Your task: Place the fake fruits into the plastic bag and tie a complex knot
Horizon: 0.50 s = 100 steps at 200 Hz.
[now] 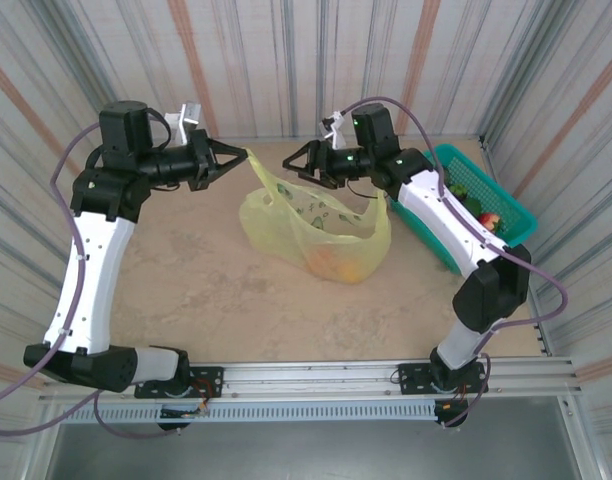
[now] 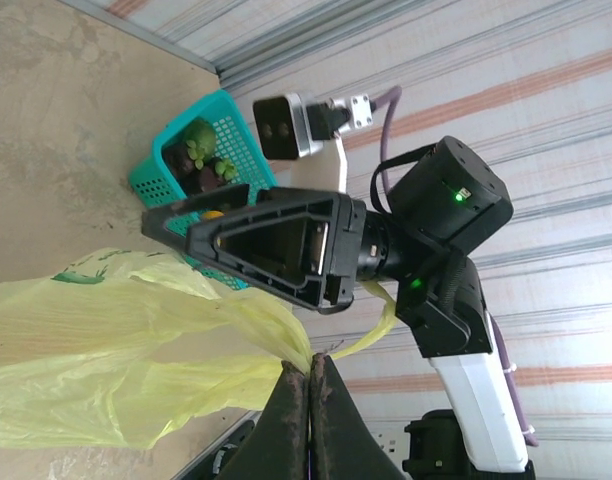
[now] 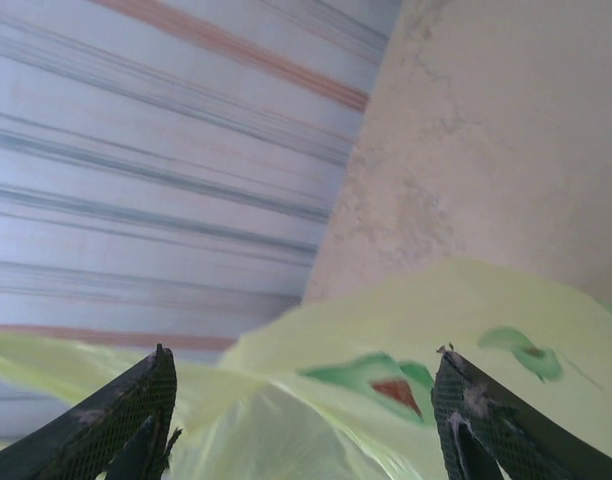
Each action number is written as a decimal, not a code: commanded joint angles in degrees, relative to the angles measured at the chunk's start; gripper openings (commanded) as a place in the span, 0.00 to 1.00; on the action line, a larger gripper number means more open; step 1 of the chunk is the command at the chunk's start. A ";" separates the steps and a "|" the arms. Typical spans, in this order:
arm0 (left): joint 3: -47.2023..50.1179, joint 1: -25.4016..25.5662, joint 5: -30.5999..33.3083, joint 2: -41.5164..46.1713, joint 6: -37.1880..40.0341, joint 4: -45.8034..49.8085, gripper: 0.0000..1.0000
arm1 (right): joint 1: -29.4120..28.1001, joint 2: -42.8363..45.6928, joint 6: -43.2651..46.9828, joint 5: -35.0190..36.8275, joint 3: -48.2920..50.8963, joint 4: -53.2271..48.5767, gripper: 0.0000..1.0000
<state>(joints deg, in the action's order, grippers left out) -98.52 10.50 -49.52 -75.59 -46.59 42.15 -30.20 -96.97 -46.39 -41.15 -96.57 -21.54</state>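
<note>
The only print I can find is several mostly green marks, one of them green and red, on the plastic bag. They are too soft in my right wrist view to tell whether they carry words. The bag sits on the table toward the far middle, sagging open, with orange and red fake fruits showing through its lower end. More of them lie in the teal basket by the right wall.

My left arm rises along the left side, bends at the elbow and points its forearm to the right. The left gripper has its fingers pressed together on one bag handle, which runs taut up from the bag. My right arm reaches from the near right past the basket and points left. The right gripper has its fingers spread apart, near the left one and facing it, above the bag's mouth.
</note>
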 commanded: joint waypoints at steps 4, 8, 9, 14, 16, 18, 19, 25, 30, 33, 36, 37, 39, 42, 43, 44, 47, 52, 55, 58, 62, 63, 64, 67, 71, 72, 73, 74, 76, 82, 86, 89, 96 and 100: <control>-0.15 0.22 -1.06 -0.47 -0.35 -2.16 0.00 | -2.76 -2.07 -11.30 1.79 -0.61 14.92 0.70; -0.27 0.22 -0.98 -0.50 -0.35 -2.16 0.00 | -3.05 -2.50 -12.66 2.04 -1.01 16.30 0.70; -0.31 0.22 -1.00 -0.56 -0.30 -2.16 0.00 | -3.13 -2.56 -13.02 2.08 -1.17 16.72 0.70; -0.43 0.22 -0.94 -0.60 -0.28 -2.16 0.00 | -3.38 -3.03 -14.77 2.39 -1.68 18.45 0.70; -0.44 0.22 -0.91 -0.67 -0.29 -2.20 0.00 | -3.49 -3.29 -15.59 2.52 -1.86 19.16 0.70; -0.49 0.22 -0.91 -0.63 -0.33 -2.17 0.00 | -3.52 -3.35 -16.41 2.62 -2.06 20.07 0.70; -0.51 0.22 -0.87 -0.66 -0.29 -2.21 0.00 | -3.54 -3.47 -16.78 2.63 -2.14 20.45 0.70; -0.63 0.22 -0.77 -0.70 -0.30 -2.16 0.00 | -3.71 -3.93 -19.79 2.65 -2.44 23.54 0.70; -0.69 0.22 -0.67 -0.70 -0.32 -2.16 0.00 | -3.80 -4.30 -23.34 2.39 -2.66 26.53 0.70; -0.67 0.22 -0.59 -0.75 -0.29 -2.16 0.00 | -3.77 -4.59 -24.86 2.27 -2.94 27.83 0.70; -0.70 0.22 -0.52 -0.79 -0.29 -2.16 0.00 | -3.77 -4.79 -25.92 2.14 -3.39 28.97 0.70; -0.71 0.22 -0.42 -0.83 -0.19 -2.12 0.00 | -3.84 -4.89 -26.11 2.09 -3.59 29.30 0.70; -0.71 0.22 -0.34 -0.80 -0.17 -2.08 0.00 | -3.89 -5.05 -26.73 2.00 -3.97 29.68 0.70; -0.71 0.22 -0.35 -0.81 -0.17 -2.07 0.00 | -3.86 -5.31 -27.40 1.84 -4.70 29.94 0.71; -0.71 0.22 -0.29 -0.84 -0.17 -2.03 0.00 | -3.84 -5.37 -27.55 1.81 -4.95 30.00 0.71; -0.71 0.22 -0.30 -0.81 -0.13 -2.01 0.00 | -3.83 -5.44 -27.67 1.79 -5.12 30.03 0.71; -0.71 0.18 -0.15 -0.81 -0.04 -1.92 0.00 | -3.82 -5.61 -28.08 1.63 -5.77 30.14 0.71; -0.77 0.14 0.17 -0.75 0.13 -1.50 0.00 | -3.74 -5.83 -28.59 1.51 -6.64 30.27 0.71; -0.79 0.13 0.45 -0.69 0.29 -1.28 0.00 | -3.65 -5.93 -29.02 1.37 -7.03 30.37 0.71; -0.75 0.09 0.67 -0.65 0.39 -1.01 0.00 | -3.52 -6.06 -29.41 1.37 -7.31 30.63 0.71; -0.73 0.00 0.98 -0.58 0.60 -0.61 0.00 | -3.27 -6.07 -30.16 1.31 -7.42 31.20 0.71; -0.72 -0.02 1.08 -0.55 0.70 -0.51 0.00 | -3.19 -6.05 -30.34 1.28 -7.45 31.34 0.71; -0.71 -0.03 1.17 -0.54 0.70 -0.41 0.00 | -3.15 -6.05 -30.51 1.26 -7.43 31.49 0.71; -0.71 -0.15 1.41 -0.44 0.86 -0.14 0.00 | -2.90 -6.16 -31.10 1.17 -7.40 32.03 0.71; -0.71 -0.26 1.83 -0.22 1.08 0.29 0.00 | -2.50 -6.14 -32.11 0.99 -7.25 32.74 0.71; -0.66 -0.24 1.95 -0.24 1.07 0.39 0.00 | -2.41 -6.13 -32.32 0.89 -7.24 32.94 0.71; -0.69 -0.27 2.04 -0.16 1.15 0.52 0.00 | -2.32 -6.17 -32.56 0.85 -7.14 33.22 0.71; -0.70 -0.33 2.18 -0.12 1.19 0.59 0.00 | -2.24 -6.19 -32.77 0.87 -7.05 33.49 0.72; -0.71 -0.42 2.46 -0.05 1.25 0.85 0.00 | -2.02 -6.23 -33.41 0.73 -6.98 33.93 0.72; -0.75 -0.62 3.10 0.11 1.41 1.52 0.00 | -1.40 -6.22 -35.28 0.59 -6.17 35.77 0.72; -0.79 -0.86 3.38 0.24 1.53 1.90 0.00 | -0.96 -6.28 -36.49 0.38 -5.71 37.01 0.72; -0.84 -0.98 3.64 0.30 1.57 2.19 0.00 | -0.70 -6.29 -37.31 0.17 -5.46 38.03 0.72; -1.04 -1.31 4.26 0.31 1.68 2.92 0.00 | -0.21 -6.54 -39.01 -0.92 -5.25 40.86 0.72; -1.05 -1.35 4.60 0.35 1.76 3.50 0.00 | -0.07 -6.84 -39.80 -1.66 -5.33 42.58 0.73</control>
<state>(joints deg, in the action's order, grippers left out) -98.54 10.17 -47.68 -76.20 -46.33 42.46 -32.25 -103.07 -76.77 -40.23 -101.51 9.85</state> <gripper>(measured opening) 0.054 0.721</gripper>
